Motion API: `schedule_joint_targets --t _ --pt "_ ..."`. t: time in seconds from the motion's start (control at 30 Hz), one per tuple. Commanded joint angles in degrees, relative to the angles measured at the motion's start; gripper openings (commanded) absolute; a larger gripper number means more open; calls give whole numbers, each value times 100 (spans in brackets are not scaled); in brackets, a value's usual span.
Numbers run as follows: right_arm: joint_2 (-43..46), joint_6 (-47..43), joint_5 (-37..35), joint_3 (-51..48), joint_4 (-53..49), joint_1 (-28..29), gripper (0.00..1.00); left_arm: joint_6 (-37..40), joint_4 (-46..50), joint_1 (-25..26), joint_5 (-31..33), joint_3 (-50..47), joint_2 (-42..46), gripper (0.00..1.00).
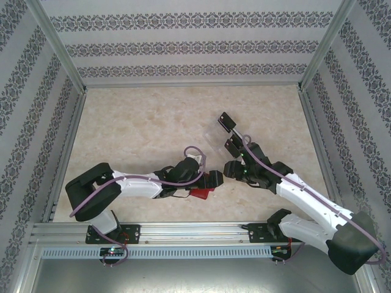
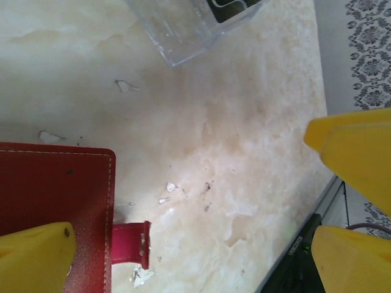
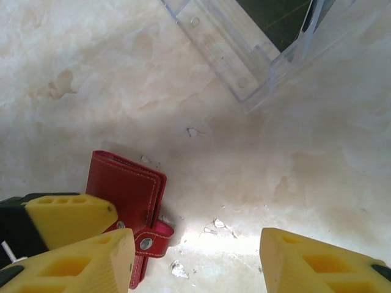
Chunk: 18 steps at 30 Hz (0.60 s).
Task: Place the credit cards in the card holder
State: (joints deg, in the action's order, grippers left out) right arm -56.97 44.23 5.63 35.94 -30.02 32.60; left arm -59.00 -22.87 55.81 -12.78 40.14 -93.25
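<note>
We see the red wallet (image 1: pixel 198 195) lying shut on the table (image 1: pixel 134 134), near the front edge and between the two arms. Its snap tab (image 3: pixel 153 241) sticks out from one side.

The left end effector (image 1: pixel 212 178) hangs low over the wallet with its fingers spread as wide as they go, and nothing is held between them. In the left wrist view one yellow finger (image 2: pixel 33 259) overlaps a corner of the wallet (image 2: pixel 55 189). We cannot tell whether it touches the leather.

The right end effector (image 1: pixel 230 170) sits just beside the left one, tip facing tip. Its fingers are parted with only bare table between them. In its wrist view the wallet (image 3: pixel 125 189) lies by its left finger (image 3: pixel 79 262).

The black cards (image 1: pixel 226 121) stand in a clear rack (image 1: pixel 215 135) just behind the right end effector, apart from the wallet. One card is at the rack's far end and another (image 1: pixel 233 145) at its near end.
</note>
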Motion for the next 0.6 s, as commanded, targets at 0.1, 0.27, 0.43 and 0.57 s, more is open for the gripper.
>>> schedule_joint_targets --t 0.1,0.27,0.43,0.57 --pt "209 530 199 -315 206 558 43 -114 -125 52 541 -89 212 100" --pt "354 1099 145 -707 716 1192 19 -5 73 44 663 -8 382 100" --pt "272 1743 -150 -1169 1442 1929 8 -106 -91 35 771 -123 415 100" --pt "243 2049 -375 -1447 1729 2233 6 -173 -200 9 855 -168 492 100"
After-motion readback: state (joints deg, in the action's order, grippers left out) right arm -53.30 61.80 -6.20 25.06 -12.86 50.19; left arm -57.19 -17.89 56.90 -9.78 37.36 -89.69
